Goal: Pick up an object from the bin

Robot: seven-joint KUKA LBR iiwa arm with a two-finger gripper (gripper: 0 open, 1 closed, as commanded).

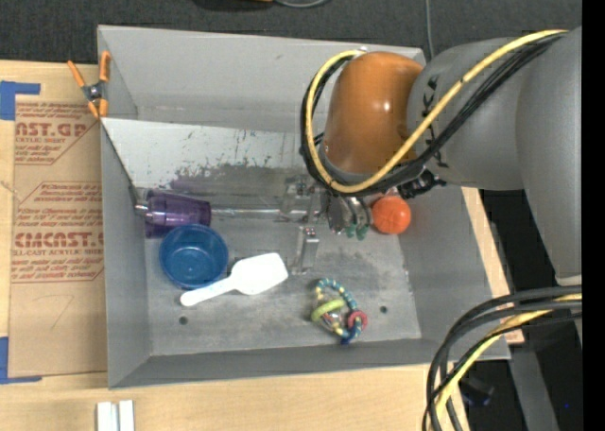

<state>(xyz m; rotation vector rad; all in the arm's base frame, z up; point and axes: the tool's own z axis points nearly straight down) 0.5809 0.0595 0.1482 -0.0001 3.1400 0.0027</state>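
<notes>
Five small things lie in the grey bin [123, 231]. The pincer [307, 251] hangs over the middle, just beside the wide end of a white scoop [248, 278]. Nobody can tell if the pincer is wide or narrow. An orange ball [391, 215] sits on its other side. A blue bowl [194, 257], a purple cup [175, 213] and a bright bead toy [337, 310] lie near.

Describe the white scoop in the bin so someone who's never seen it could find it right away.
Start at the grey metal bin and go to the left of its floor, where a blue bowl sits. Just below and right of the bowl in the view lies the white scoop, the only white thing there.
</notes>
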